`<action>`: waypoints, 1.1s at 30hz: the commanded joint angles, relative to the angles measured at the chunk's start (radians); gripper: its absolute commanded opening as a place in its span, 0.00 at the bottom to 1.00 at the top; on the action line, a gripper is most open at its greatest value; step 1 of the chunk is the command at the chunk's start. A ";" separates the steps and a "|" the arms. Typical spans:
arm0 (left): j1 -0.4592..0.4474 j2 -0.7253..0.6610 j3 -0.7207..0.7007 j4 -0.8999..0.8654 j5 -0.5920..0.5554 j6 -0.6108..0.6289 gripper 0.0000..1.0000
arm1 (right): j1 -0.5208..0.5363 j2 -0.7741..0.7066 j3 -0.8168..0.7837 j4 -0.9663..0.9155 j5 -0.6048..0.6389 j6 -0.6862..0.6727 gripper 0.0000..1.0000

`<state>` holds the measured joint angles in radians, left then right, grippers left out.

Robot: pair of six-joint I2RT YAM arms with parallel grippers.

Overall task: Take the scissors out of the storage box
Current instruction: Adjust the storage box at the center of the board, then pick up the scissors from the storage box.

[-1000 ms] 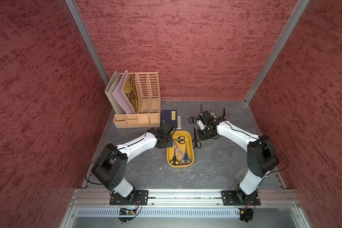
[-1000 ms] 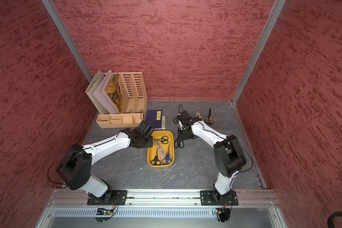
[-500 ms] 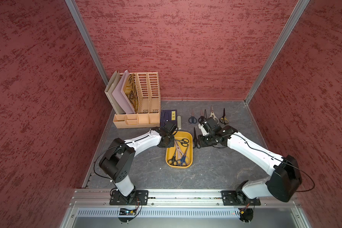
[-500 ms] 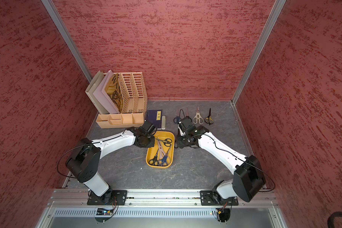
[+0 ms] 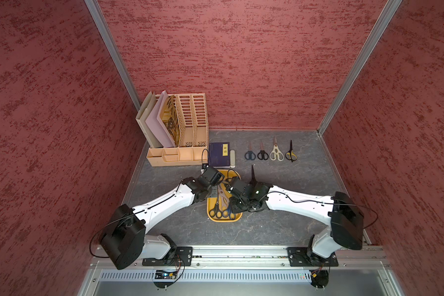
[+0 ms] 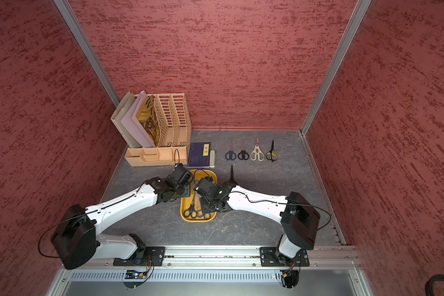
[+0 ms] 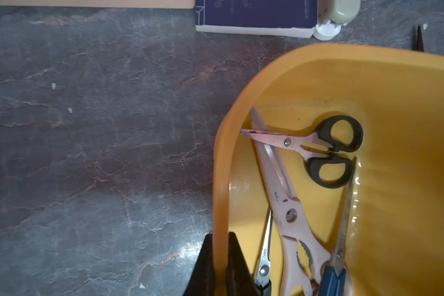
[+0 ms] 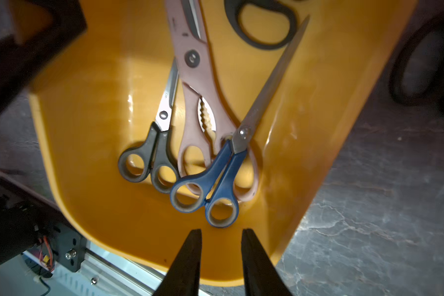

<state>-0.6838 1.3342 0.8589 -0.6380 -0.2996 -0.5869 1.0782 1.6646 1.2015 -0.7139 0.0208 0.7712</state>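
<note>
Red rough-plastered walls (image 5: pixel 215 64), grey marbled table (image 5: pixel 280 225). Mid-table, between the arms: storage box (image 7: pixel 219 166), with four pairs of scissors (image 7: pixel 287 142) inside. Four more lie in a row (image 5: pixel 275 150) on the table, well apart from it.

- On the left gripper (image 7: pixel 220 234) the fingers are pinched on the box's side wall, one inside and one outside.
- On the right gripper (image 8: pixel 221 232) the fingers are narrowly parted and empty, poised over the blue-handled pair (image 8: pixel 224 159).
- That pair lies topmost, across the pinkish shears (image 8: pixel 198 77). A black-handled pair (image 8: pixel 155 143) lies beside them.

Judgement: rigid, fairly light steel. The blades are slick and thin, so poor purchase; the plastic handles are thicker and grippier. Best hold is the blue shank between pivot and loops, fingers across it. The overlapped loops may snag the shears below on lifting.
</note>
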 commanded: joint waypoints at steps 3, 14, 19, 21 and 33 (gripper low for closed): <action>0.001 -0.065 -0.040 -0.015 -0.097 -0.075 0.00 | 0.059 0.097 0.134 -0.086 0.086 0.121 0.37; 0.009 -0.110 -0.063 -0.038 -0.127 -0.126 0.00 | 0.071 0.153 0.073 0.021 0.053 0.262 0.40; 0.012 -0.131 -0.082 -0.032 -0.105 -0.147 0.00 | 0.072 0.180 0.051 0.099 0.060 0.282 0.40; 0.015 -0.138 -0.087 -0.033 -0.103 -0.147 0.00 | 0.072 0.205 0.059 0.100 0.069 0.283 0.40; 0.030 -0.165 -0.092 -0.047 -0.089 -0.143 0.00 | 0.072 0.302 0.068 0.144 0.139 0.297 0.37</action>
<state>-0.6579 1.1889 0.7738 -0.6838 -0.3775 -0.7261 1.1484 1.9034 1.2850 -0.5835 0.1120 1.0546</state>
